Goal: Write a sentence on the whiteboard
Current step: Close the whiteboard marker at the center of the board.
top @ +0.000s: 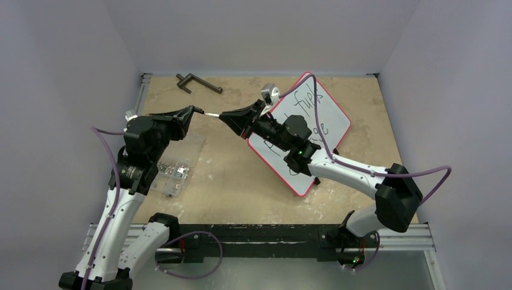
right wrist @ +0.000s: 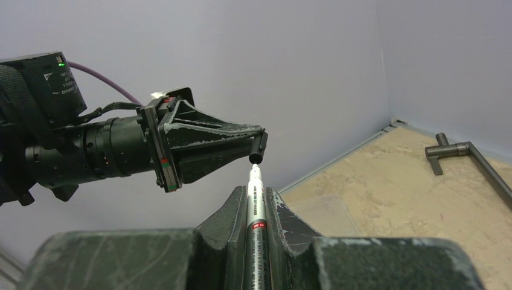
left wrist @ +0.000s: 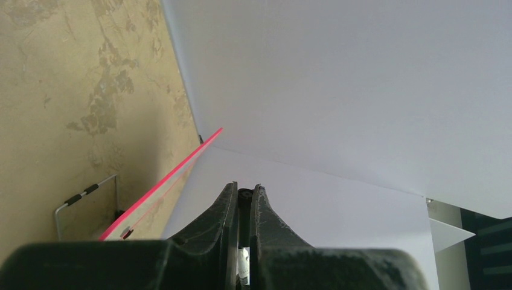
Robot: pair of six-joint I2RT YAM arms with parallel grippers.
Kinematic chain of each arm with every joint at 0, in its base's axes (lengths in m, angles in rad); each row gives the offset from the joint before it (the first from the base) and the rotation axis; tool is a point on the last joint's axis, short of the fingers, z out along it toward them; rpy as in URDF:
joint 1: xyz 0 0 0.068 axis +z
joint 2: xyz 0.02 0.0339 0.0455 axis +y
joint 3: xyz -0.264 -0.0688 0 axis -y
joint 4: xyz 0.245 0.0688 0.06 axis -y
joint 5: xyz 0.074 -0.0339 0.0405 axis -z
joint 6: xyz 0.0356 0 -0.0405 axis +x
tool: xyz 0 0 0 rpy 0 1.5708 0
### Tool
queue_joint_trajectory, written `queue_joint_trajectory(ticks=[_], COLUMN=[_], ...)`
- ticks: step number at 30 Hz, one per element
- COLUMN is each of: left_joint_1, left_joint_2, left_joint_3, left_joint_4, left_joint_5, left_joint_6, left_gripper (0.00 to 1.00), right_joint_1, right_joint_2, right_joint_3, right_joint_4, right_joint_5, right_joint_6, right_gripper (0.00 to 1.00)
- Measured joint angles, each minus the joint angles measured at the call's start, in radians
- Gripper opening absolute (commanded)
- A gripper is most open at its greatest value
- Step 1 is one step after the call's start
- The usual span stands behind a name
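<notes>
Above the middle of the bench, a little toward its far edge, the two pincers are meeting tip to tip in the air. The right pincer [top: 222,116] is closing tightly on a marker [right wrist: 256,205], which is lying in the groove between its fingers with the bare tip pointing forward. The left pincer [top: 196,110] is pressing its fingers together on a small black cap [right wrist: 258,148]. This cap is hanging just in front of the marker tip, and I cannot tell if the two are touching.

The whiteboard [top: 332,118] is propped at a slant on the right half of the bench, turned diagonally, with one corner pointing at the far edge and another toward the near edge. The right arm is reaching across it, so the right pincer is standing off the board's left corner, over bare bench. The left pincer is standing farther away on that same side. From the left wrist, the red rim of the board [left wrist: 169,178] is showing only as a thin slanted line.

The sentence [top: 308,99] is running in black strokes across the board. The word "fuels" is reading clearly, while the right arm is covering much of the rest.

Near the far left corner a dark metal crank [top: 199,83] is lying flat. Near the left edge a clear plastic box [top: 175,166] is resting beside the left arm.
</notes>
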Motion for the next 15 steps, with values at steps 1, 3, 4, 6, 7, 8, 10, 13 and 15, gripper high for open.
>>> queue_joint_trajectory(ticks=[1,3,4,6,7,8,10,13,15], left_joint_1=[0.0,0.0,0.0,0.0,0.0,0.0,0.0,0.0,0.0], left_joint_2=[0.0,0.0,0.0,0.0,0.0,0.0,0.0,0.0,0.001], left_joint_3=[0.0,0.0,0.0,0.0,0.0,0.0,0.0,0.0,0.0], left_joint_4=[0.0,0.0,0.0,0.0,0.0,0.0,0.0,0.0,0.0], left_joint_5=[0.0,0.002,0.002,0.003,0.003,0.003,0.003,0.003,0.007], left_joint_6=[0.0,0.0,0.0,0.0,0.0,0.0,0.0,0.0,0.0], left_gripper=[0.0,0.0,0.0,0.0,0.0,0.0,0.0,0.0,0.0], right_joint_1=[0.0,0.0,0.0,0.001,0.001,0.001,0.002,0.002,0.002], right_joint_2=[0.002,0.003,0.004,0.004,0.004,0.004,0.004,0.005,0.007], right_joint_3=[0.002,0.006,0.007,0.008,0.008,0.008,0.008,0.011,0.017], right_joint_4=[-0.001,0.0,0.0,-0.001,-0.002,-0.002,-0.004,-0.006,-0.006], right_joint_5=[0.0,0.001,0.001,0.001,0.001,0.001,0.001,0.001,0.002], right_joint_6=[0.0,0.0,0.0,0.0,0.0,0.0,0.0,0.0,0.0], right_gripper=[0.0,0.0,0.0,0.0,0.0,0.0,0.0,0.0,0.0])
